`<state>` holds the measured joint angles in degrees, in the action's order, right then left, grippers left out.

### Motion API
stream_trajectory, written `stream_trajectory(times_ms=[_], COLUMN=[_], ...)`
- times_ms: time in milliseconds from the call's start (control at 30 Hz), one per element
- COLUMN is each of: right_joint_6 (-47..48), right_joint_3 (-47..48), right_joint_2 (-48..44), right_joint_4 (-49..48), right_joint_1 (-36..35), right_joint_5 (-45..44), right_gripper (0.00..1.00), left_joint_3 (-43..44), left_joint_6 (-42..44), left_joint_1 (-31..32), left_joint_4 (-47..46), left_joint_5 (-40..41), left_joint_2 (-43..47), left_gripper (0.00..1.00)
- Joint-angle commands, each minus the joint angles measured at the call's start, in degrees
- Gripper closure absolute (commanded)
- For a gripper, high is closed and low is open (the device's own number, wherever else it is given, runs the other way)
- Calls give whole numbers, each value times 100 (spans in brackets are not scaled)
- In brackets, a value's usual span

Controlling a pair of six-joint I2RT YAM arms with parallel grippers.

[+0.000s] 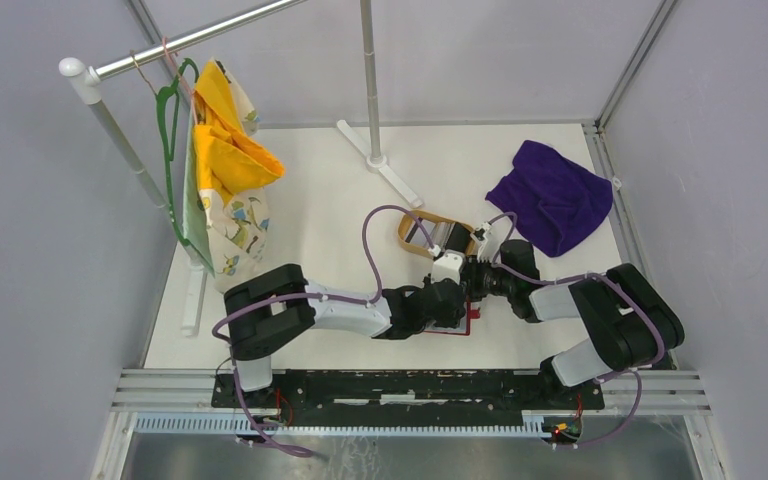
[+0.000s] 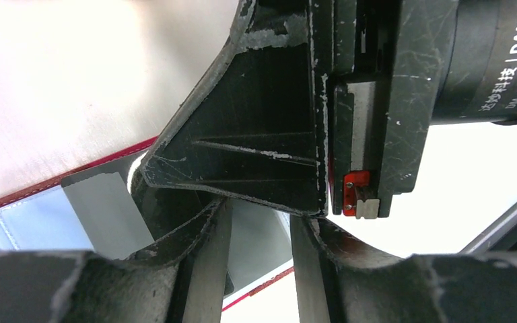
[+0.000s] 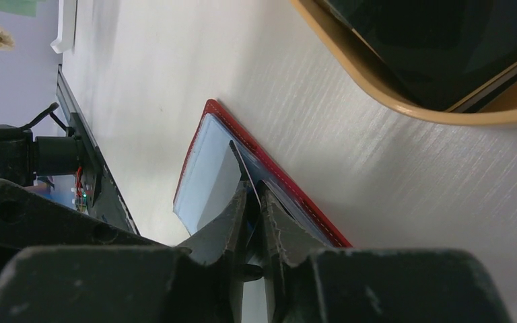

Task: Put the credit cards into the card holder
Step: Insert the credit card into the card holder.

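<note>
Red wallet (image 1: pixel 472 322): lying open on the white table (image 1: pixel 320 190) at centre frame of the top view, largely covered by the two arm ends that meet above it. A pale blue card (image 2: pixel 33 225) sits in an inner pocket at lower left of the left wrist view. Grey card (image 2: pixel 104 208): lying on the wallet's inside, just right of the blue one, its right part running under the black finger of the right arm. Right gripper (image 3: pixel 254 198): at lower centre of its own view, jaws drawn to a narrow slit with a thin card edge-on between the fingertips, the card's far end on the wallet. Left gripper (image 2: pixel 261 232): at the bottom of its view, jaws partly apart, nothing pinched between them; grey card face and red wallet edge show through the gap. Wooden tray (image 1: pixel 422 232): just above the wallet, holding dark items. Purple cloth (image 1: pixel 550 195): upper right. Green hanger (image 1: pixel 172 110) with yellow cloth (image 1: pixel 225 140): upper left, on a rail.
</note>
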<state>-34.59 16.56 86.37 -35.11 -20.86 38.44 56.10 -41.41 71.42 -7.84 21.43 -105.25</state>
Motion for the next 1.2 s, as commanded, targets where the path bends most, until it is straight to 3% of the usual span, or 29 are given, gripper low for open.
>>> stream_trajectory(times_ms=[0,367,733,1167], right_joint_6=[215,382,107,-193], right_joint_3=[12,32,-60,-110], right_joint_2=[134,162,106,198], right_joint_4=[285,562,314,160], right_joint_1=[-183,-235,-263,-309], right_joint_5=[20,-120,-245,-154], right_gripper=[82,89,87,85], left_joint_3=[2,-244,-1282,-373], left_joint_6=[-165,215,340,408], left_joint_1=[-41,371,430,431], left_joint_4=[370,194,-239,-387], left_joint_5=[605,614,401,384], left_joint_2=[48,667,2012,707], left_gripper=[55,59,60,69])
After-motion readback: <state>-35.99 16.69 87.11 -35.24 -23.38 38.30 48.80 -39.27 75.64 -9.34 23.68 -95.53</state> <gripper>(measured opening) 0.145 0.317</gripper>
